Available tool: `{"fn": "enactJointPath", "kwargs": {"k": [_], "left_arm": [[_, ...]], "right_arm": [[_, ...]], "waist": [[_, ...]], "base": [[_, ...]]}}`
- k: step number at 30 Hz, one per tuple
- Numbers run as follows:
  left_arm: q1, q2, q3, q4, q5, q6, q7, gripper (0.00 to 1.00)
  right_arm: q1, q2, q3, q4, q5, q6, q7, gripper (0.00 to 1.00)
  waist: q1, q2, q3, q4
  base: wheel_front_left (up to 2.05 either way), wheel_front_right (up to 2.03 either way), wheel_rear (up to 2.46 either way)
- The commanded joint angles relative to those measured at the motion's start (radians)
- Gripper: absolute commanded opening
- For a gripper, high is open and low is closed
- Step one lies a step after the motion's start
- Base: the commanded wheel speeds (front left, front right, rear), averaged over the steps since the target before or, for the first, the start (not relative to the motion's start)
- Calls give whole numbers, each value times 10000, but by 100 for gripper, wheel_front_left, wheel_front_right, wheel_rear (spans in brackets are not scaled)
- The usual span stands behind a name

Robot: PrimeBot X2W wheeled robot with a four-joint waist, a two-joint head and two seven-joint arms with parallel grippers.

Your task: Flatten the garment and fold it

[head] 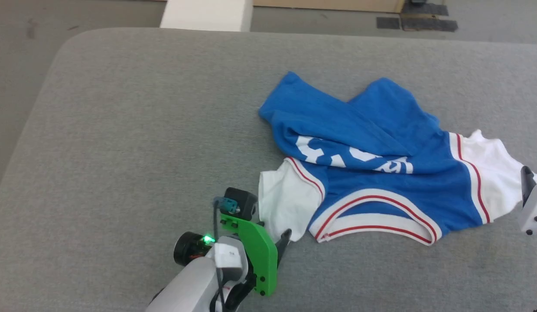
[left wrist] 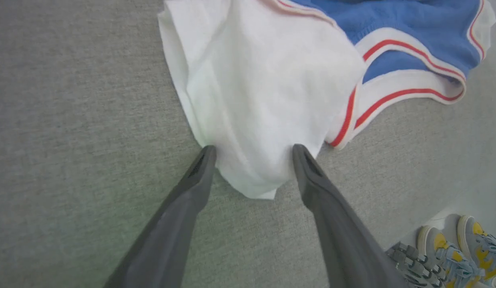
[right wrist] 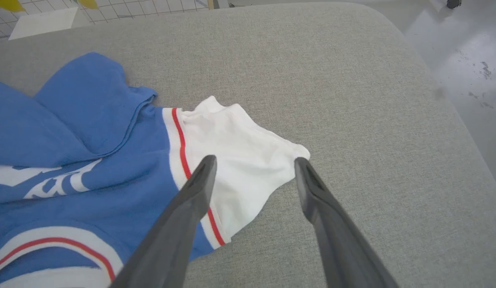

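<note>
Lying rumpled, soft blue knit garment, grey fabric-covered tabletop

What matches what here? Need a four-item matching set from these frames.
Things:
1. left gripper
2. collar trim
3. print
4. shoes

States or places:
a. on the floor past the table edge
b. open, one finger on either side of a white sleeve tip
c. white with red stripes, on the side nearest the robot
d. partly covered by a folded-over blue flap

Pairs: 1-b, 2-c, 3-d, 4-a
</note>
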Motion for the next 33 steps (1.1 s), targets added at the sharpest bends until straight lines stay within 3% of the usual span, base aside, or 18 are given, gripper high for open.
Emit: {"fn": "enactJointPath", "kwargs": {"k": [1, 6, 8, 9, 10, 11, 17, 24, 33], "left_arm": [[-227, -68, -82, 236, 152, 66, 94, 100], [-459, -57, -365, 1317, 556, 499, 527, 100], [-454, -87, -402, 1556, 488, 481, 659, 100], [-459, -76, -418, 1606, 471, 443, 677, 47], [-444, -66, -420, 1653, 408, 378, 711, 8], [-411, -51, -408, 1667, 322, 307, 750, 0], [-18, 222, 332, 930, -450, 178, 376, 0], [755, 809, 1834, -1892, -1497, 450, -297, 0], [1262, 1220, 1904, -4106, -1654, 681, 99, 0]], "right_arm": [[113, 13, 38, 8, 90, -15, -106, 100], [146, 14, 47, 108, 243, -15, -238, 100], [188, 15, 17, 136, 300, -15, -304, 100], [201, 15, 6, 153, 326, -15, -334, 100], [221, 15, -4, 177, 344, -15, -370, 100], [237, 15, -20, 214, 367, -15, -386, 100], [294, 15, -88, 382, 330, -15, -422, 100], [-2, -187, -306, 717, -539, -15, 107, 100], [-1104, -299, -446, 1580, -1428, -15, 991, 100]], "waist": [[0, 0, 200, -264], [0, 0, 395, -565], [0, 0, 433, -618], [0, 0, 446, -633], [0, 0, 456, -644], [0, 0, 458, -648], [0, 0, 462, -598], [0, 0, 675, -381], [0, 0, 1430, 83]], "base": [[0, 0, 0], [0, 0, 0], [0, 0, 0], [0, 0, 0], [0, 0, 0], [0, 0, 0], [0, 0, 0], [0, 0, 0], [0, 0, 0]]}}
